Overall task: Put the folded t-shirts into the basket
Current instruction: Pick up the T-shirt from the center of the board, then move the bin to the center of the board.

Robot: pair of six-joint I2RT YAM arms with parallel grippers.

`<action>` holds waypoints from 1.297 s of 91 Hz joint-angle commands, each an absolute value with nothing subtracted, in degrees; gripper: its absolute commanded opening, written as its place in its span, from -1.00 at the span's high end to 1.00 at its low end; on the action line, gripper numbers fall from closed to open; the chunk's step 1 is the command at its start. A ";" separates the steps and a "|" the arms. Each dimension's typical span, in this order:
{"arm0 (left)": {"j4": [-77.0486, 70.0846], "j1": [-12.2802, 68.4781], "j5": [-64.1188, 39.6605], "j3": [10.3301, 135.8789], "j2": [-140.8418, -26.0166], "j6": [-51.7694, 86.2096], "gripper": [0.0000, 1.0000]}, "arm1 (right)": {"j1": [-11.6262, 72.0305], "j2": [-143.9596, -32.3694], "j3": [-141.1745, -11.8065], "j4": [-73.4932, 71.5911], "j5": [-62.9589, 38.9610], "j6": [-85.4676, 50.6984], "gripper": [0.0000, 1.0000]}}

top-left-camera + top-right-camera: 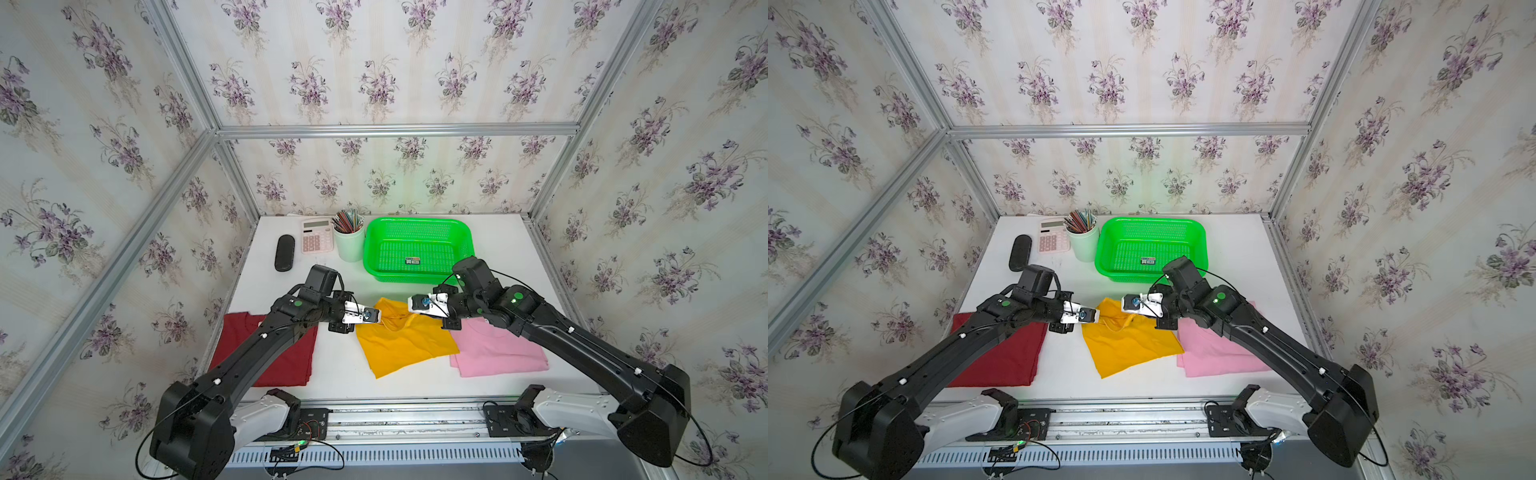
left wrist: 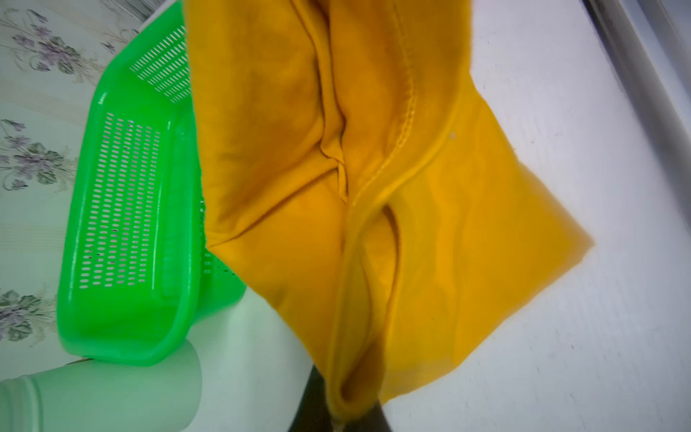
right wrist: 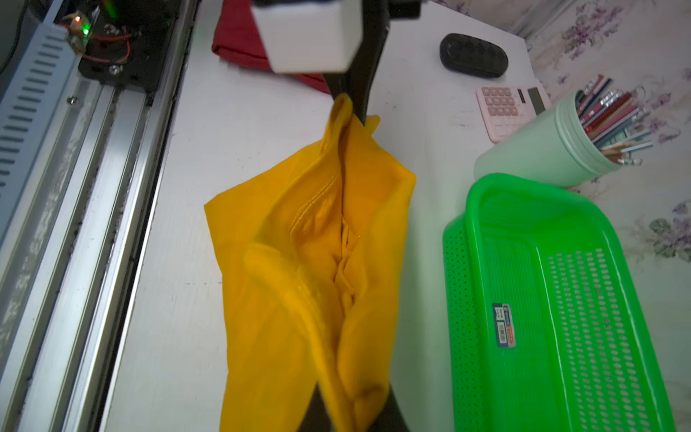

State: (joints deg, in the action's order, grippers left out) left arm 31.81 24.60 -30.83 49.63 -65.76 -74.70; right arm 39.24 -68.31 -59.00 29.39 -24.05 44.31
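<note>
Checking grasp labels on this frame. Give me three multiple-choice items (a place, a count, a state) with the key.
1. Where does the pencil cup stand?
A) between the calculator and the basket
B) inside the basket
C) on top of the calculator

2. How many shirts lie in the basket?
A) none
B) one
C) three

3. What state is the yellow shirt in?
A) flat and untouched
B) pinched by both the left gripper and the right gripper, with its far edge bunched up
C) folded inside the basket

Key:
1 A: in both top views the cup has the calculator on one side and the basket on the other.
2 A: the basket floor shows only its sticker.
3 B: each wrist view shows yellow cloth clamped in shut jaws.
</note>
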 commanded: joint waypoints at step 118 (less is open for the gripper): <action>23.24 30.30 -19.21 87.43 -114.46 -72.37 1.00 | 11.51 -91.17 -57.24 0.42 -24.39 16.87 1.00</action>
State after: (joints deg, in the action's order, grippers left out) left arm 23.09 30.04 -16.43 90.43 -115.83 -72.38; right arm 11.53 -91.26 -58.59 1.21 -24.67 17.72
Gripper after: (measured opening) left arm 0.081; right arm 0.080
